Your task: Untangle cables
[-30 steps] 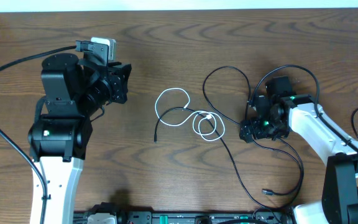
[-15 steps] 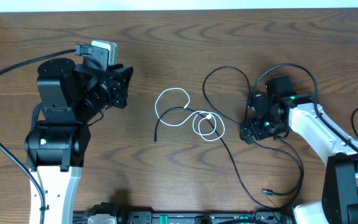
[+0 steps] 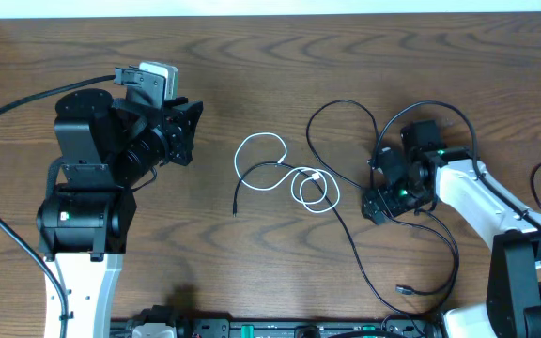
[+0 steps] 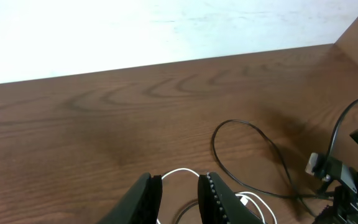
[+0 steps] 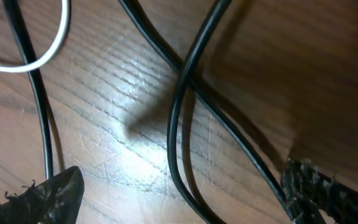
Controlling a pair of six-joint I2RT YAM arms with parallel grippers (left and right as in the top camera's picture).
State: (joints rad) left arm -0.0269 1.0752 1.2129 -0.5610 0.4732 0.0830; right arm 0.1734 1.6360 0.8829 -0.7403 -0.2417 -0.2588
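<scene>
Cables (image 3: 316, 177): white one looped at the centre of the table (image 3: 252, 56), black ones crossing it and spreading toward the right edge | left gripper (image 4: 178, 186): above the left half, fingers a narrow gap apart, holding nothing | right gripper (image 5: 185, 196): low over the tangle, fingers spread wide astride two black strands (image 5: 171, 124), gripping neither.

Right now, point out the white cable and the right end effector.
white cable (image 3: 269, 134), overhead view, top of its large loop.
right end effector (image 5: 182, 194), right wrist view, midway between fingertips.
</scene>
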